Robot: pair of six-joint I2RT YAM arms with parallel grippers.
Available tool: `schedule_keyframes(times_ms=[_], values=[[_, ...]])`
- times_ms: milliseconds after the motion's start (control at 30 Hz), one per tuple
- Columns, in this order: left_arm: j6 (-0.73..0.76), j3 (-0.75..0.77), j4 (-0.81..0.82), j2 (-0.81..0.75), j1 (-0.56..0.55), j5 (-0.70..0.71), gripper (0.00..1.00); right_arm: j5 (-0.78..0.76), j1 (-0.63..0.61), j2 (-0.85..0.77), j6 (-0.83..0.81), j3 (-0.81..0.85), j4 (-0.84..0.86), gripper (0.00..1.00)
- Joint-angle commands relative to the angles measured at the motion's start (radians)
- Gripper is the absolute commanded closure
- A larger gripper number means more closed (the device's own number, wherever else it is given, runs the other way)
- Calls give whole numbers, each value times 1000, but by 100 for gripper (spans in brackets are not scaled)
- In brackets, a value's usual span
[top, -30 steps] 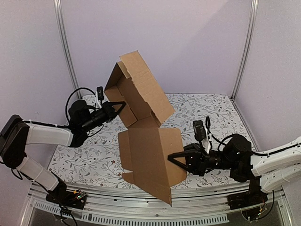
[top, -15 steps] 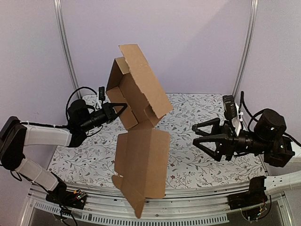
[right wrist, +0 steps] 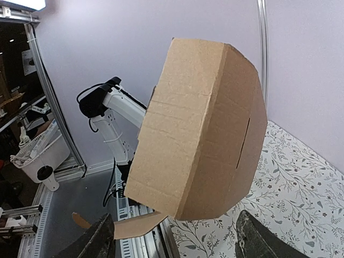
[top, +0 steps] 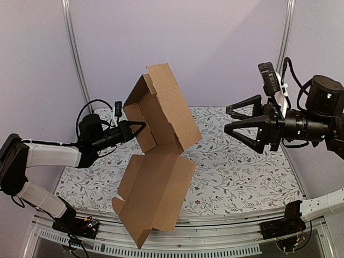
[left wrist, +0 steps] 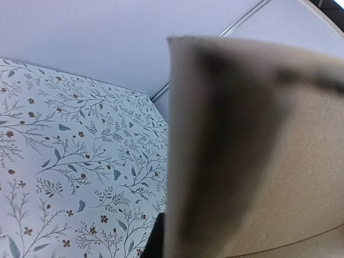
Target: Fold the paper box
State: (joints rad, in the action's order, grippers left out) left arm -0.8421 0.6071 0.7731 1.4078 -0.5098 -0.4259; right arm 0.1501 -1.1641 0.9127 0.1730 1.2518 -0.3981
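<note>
1. Far left: the left arm (top: 54,153) reaches in low over the floral table (top: 242,177). The left gripper (top: 141,125) is pinched tight on the left side wall of the paper box (top: 166,107). This one grip carries the whole box. In its wrist view the cardboard (left wrist: 258,150) fills about the right half of the frame, close against the camera.
2. Centre: the box hangs in mid-air over the table, tilted. The tray half sits uppermost with its side walls already standing, and its open face is turned left and near. The big lid panel (top: 156,188) droops from the crease, its lower corner and a small flap (top: 117,204) hanging out past the near table edge. I judge the box half-formed, the lid not yet brought over. Holding it aloft probably lets the lid swing free of the table.
3. Right: the right gripper (top: 226,119) hovers high, jaws spread wide, holding nothing. It is well apart from the box and aimed at it. Its wrist view frames the box's outer back (right wrist: 199,123), with a narrow slot (right wrist: 243,137), above and between both fingers (right wrist: 99,236). It seems lined up for a fresh hold. I cannot tell which panel it is meant for.
</note>
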Motion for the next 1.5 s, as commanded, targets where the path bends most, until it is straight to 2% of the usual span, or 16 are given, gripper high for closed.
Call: schedule_keyframes(times_ms=[0, 167, 367, 567, 667, 800, 900, 1133, 1467], values=[[70, 39, -89, -44, 4, 26, 100, -83, 5, 105, -13, 104, -148, 26], [102, 55, -149, -48, 2, 41, 100, -124, 5, 211, -20, 193, -179, 28], [152, 81, -265, -64, -9, 93, 100, -89, 5, 333, -28, 276, -188, 32], [210, 108, -407, -112, -29, 199, 100, -118, 5, 416, -36, 308, -208, 43], [226, 115, -460, -137, -40, 250, 100, -145, 5, 454, -39, 311, -217, 48], [244, 122, -514, -164, -61, 310, 100, -265, 6, 504, -43, 318, -232, 51], [259, 127, -560, -189, -80, 365, 100, -358, 6, 540, -41, 322, -244, 50], [289, 151, -679, -226, -128, 518, 100, -567, -9, 591, -34, 321, -245, 41], [308, 183, -769, -239, -219, 685, 100, -792, -15, 658, -36, 308, -218, 40]])
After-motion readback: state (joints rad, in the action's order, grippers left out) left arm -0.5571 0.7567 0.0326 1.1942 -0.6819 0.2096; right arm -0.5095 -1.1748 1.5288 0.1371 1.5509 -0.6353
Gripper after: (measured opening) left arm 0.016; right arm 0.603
